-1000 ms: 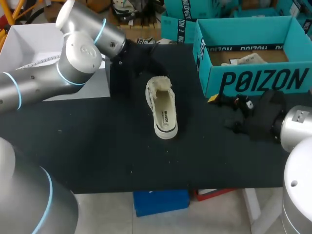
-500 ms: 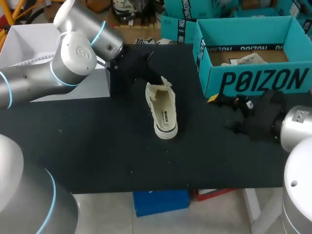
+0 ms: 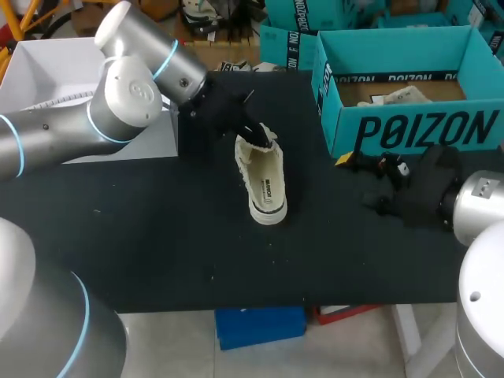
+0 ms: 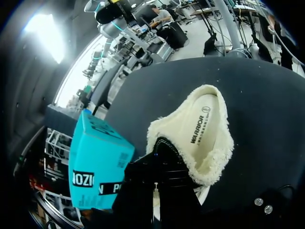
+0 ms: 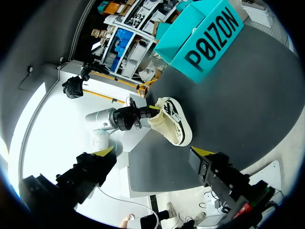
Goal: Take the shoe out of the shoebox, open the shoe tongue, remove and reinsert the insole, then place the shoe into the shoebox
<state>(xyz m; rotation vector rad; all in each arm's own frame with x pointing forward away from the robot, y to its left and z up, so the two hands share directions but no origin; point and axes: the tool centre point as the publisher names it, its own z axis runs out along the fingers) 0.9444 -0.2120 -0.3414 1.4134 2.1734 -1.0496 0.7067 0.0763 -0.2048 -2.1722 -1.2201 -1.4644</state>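
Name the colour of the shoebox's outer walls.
The shoebox is turquoise with black lettering; head view shows it best.

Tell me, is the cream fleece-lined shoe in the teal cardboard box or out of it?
Out. The cream fleece-lined shoe stands upright on the black table, apart from the teal cardboard box.

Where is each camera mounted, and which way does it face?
Head: above and behind, looking down on the table; both arms show, left arm at the shoe.
Left wrist: on left arm, looking along left tool at the shoe's opening.
Right wrist: on right arm, facing across the table; right tool open.
All three share shoe and shoebox.
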